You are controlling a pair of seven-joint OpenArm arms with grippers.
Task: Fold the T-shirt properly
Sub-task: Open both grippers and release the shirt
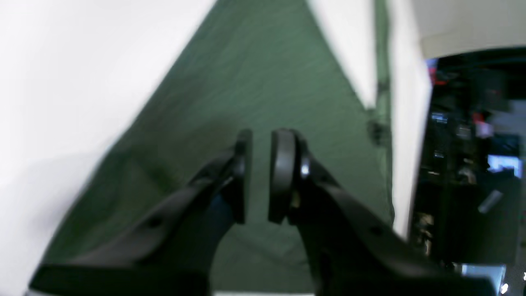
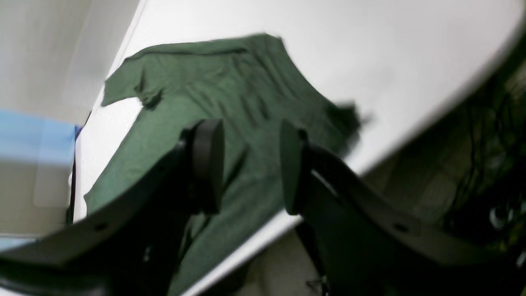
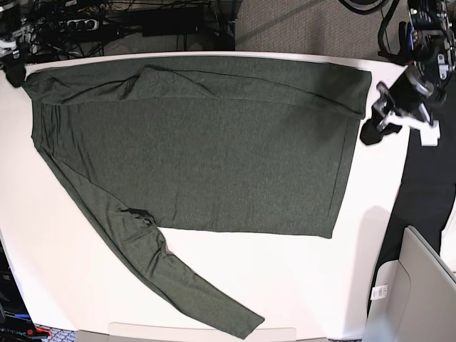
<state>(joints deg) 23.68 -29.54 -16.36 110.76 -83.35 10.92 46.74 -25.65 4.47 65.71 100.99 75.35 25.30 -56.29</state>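
No legible text, brand or number in any view. Small white tag with dark barcode-like marks, lower right of base view, on grey bin; characters too small to read.

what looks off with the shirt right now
The shirt lies flat on the table, but one long sleeve trails out diagonally toward the near edge, unfolded, while the far side is already folded over. Nothing looks damaged.

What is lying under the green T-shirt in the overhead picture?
The T-shirt lies spread on a white table, which shows bare around its sleeve and hem. Whether anything else sits beneath the cloth cannot be seen; the fabric covers it.
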